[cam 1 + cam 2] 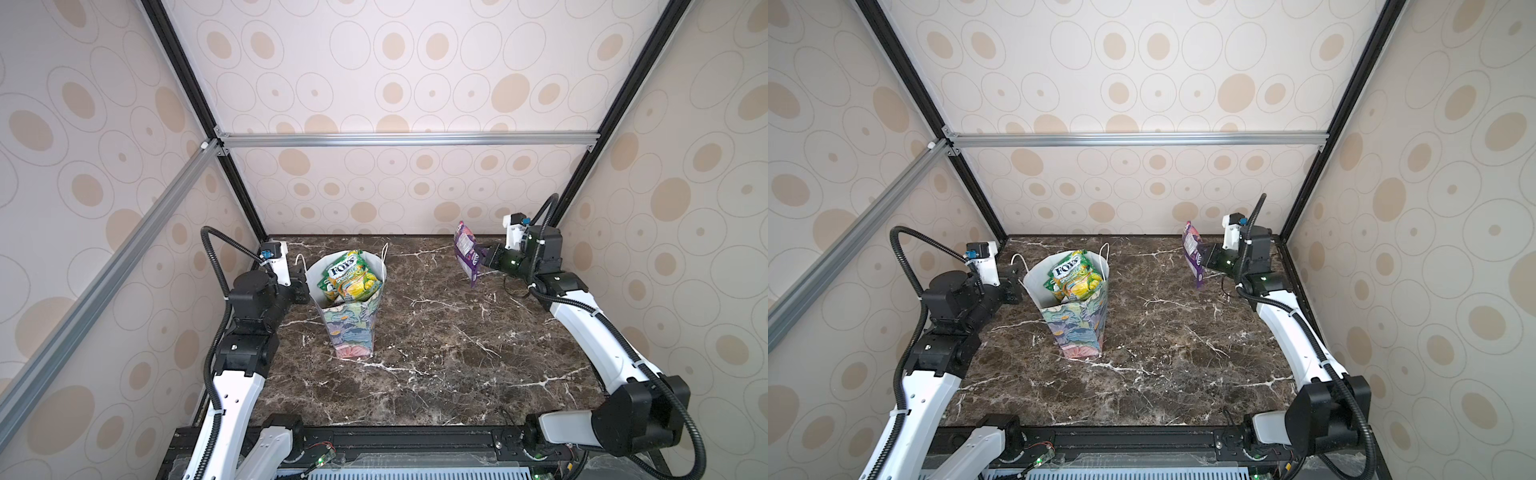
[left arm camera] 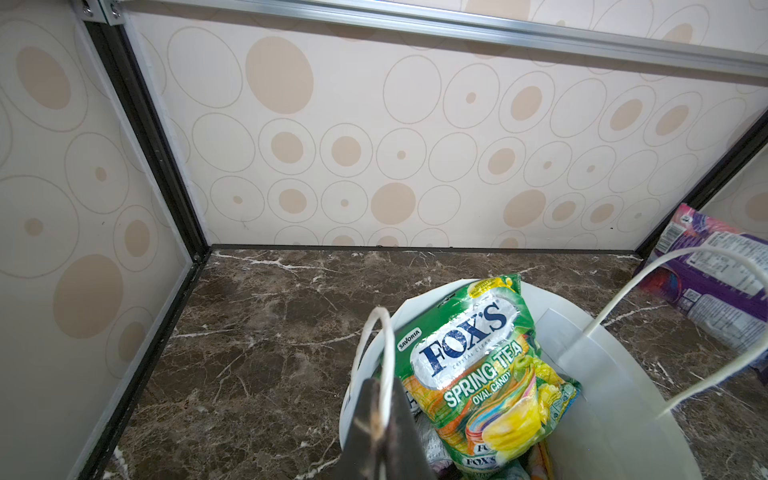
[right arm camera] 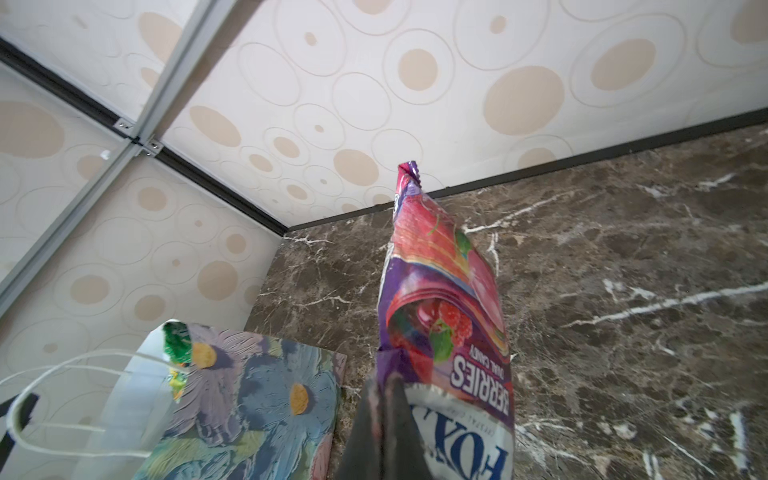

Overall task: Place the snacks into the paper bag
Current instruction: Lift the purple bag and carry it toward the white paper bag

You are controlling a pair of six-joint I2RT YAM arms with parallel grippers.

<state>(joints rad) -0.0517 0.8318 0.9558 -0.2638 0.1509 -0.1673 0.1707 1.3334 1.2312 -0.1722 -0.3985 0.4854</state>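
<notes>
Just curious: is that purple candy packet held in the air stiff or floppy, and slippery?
Probably bendy, not limp: the purple packet, pinched at one edge by the right tool, is extended but creased. Likely light, since that small pinch holds it aloft. Its glossy film may be slippery.

A tall paper gift bag (image 1: 353, 328) (image 1: 1079, 328), white inside with white cord handles and a pastel floral print outside, stands upright and open on the left half of the table (image 1: 457, 353). A glossy green-and-yellow FOX'S packet (image 1: 353, 278) (image 2: 478, 365) pokes out of its mouth, leaning on other packets (image 1: 323, 286) mostly hidden below. A purple-and-pink FOX'S berries packet (image 1: 467, 253) (image 3: 440, 299) hangs on edge in the air near the far right corner, well apart from the bag, pinched by the right tool (image 1: 480, 257).
</notes>
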